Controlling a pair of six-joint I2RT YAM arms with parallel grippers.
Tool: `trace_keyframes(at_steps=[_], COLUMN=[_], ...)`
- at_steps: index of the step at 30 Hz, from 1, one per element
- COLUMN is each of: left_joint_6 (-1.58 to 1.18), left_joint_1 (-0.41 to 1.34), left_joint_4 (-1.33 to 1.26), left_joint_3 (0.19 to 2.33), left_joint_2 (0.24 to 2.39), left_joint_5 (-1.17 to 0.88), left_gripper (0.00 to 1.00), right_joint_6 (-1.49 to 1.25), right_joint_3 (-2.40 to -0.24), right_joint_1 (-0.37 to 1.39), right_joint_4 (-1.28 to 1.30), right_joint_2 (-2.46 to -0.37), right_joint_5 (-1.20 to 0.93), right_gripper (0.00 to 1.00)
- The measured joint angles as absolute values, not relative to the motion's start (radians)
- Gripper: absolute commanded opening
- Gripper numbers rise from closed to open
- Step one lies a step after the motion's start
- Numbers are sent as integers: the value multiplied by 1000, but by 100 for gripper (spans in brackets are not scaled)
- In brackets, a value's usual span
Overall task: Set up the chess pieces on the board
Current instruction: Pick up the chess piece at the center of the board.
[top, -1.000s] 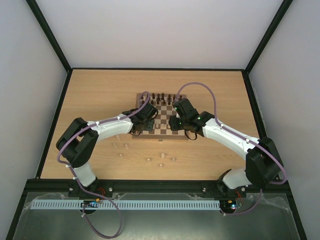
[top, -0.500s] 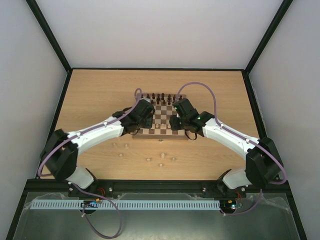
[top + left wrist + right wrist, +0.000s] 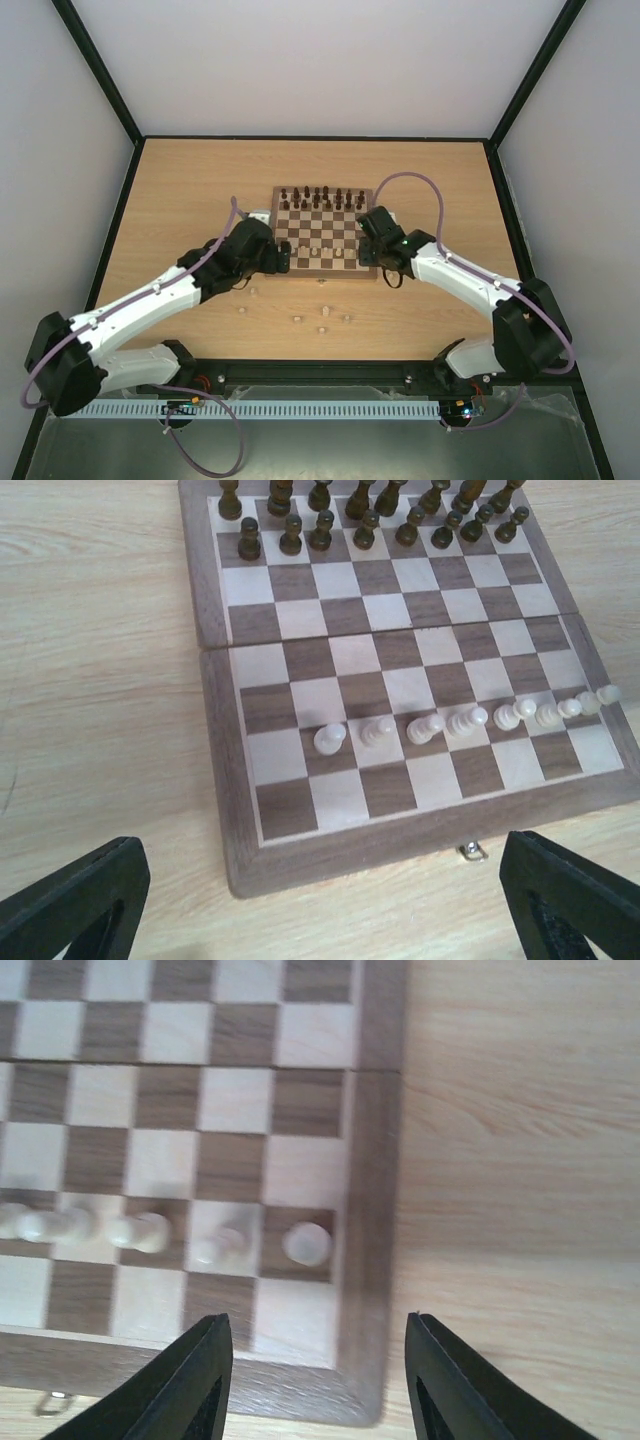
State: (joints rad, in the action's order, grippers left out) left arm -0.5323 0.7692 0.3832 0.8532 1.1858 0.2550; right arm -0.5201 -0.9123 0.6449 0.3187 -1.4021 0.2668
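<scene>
the board [image 3: 225,810] is smooth wood with a soft satin sheen, in dark brown and cream squares. on it, the pale pieces [image 3: 330,739] look like polished light wood and the dark pieces [image 3: 249,540] glossy brown. at its near edge sits a shiny metal catch [image 3: 468,851]. around it, the table [image 3: 100,680] is matt grained wood. the left gripper [image 3: 322,860] has matt black plastic fingers [image 3: 80,900].

The board [image 3: 325,272], a square of dark brown and cream checks in a brown frame, lay flat at the centre of the top view. The pale chess pieces [image 3: 425,727], tiny and cream, stood in one row along its second rank from the lower edge. Several more pale pieces [image 3: 297,319] lay scattered just below it, off the board.
</scene>
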Motion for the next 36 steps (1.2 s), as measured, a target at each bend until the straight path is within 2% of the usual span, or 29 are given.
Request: trace_keyframes(at_steps=[8, 15, 36], left_joint_6=[-559, -584, -610], left_joint_1=[769, 769, 769], left_joint_4=[389, 373, 349], left_joint_3=[746, 697, 630], left_joint_2=[973, 851, 822], left_joint_5=[228, 181, 153], left_gripper=[99, 99, 99], right_joint_6=[-636, -690, -661], right_joint_3=[-783, -720, -647], right_joint_1=[621, 613, 517], right_joint_4=[369, 383, 267], right_joint_2=[-1241, -1197, -1301], right_joint_5=[311, 325, 241], right_gripper=[51, 44, 32])
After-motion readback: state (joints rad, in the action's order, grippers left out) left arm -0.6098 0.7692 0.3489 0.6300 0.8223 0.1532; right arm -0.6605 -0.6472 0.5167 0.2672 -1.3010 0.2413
